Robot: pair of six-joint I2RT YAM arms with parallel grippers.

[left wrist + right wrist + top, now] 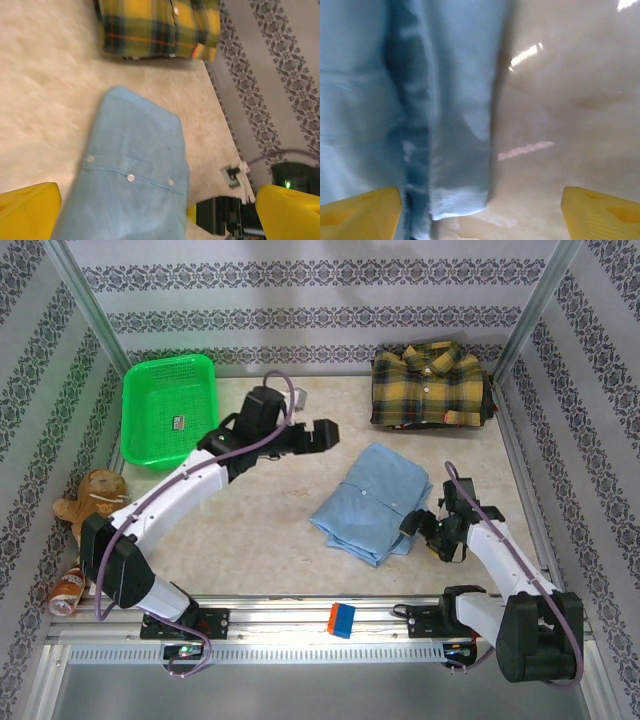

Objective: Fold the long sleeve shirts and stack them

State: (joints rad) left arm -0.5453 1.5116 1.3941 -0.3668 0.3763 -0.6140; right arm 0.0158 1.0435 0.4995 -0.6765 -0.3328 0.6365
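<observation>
Left gripper [322, 433]: fingers spread wide, nothing between them; in the left wrist view we see both yellow fingertips [29, 210] at the bottom corners with open space across. It hangs above the tabletop [260, 530] near the middle, toward the far side, between the green basket [168, 408] and the light blue shirt [372, 502], touching neither. Right gripper [418, 527]: fingers likewise apart and holding nothing. It sits low at the near-right edge of the light blue shirt. In the right wrist view the shirt's folded edge runs between the two fingers, closer to the left one, with bare tabletop on the other side. We cannot tell whether a fingertip touches the cloth. The light blue shirt lies folded, lying askew, right of the tabletop's centre; a row of buttons shows on its upper layer in the left wrist view. The plaid shirt [428, 385] lies folded, collar up, in the far right corner, well apart from the blue one; the two are not stacked. The green basket stands in the far left corner. A gingerbread-man toy [92, 498] and a bottle [68, 590] lie along the left edge.
</observation>
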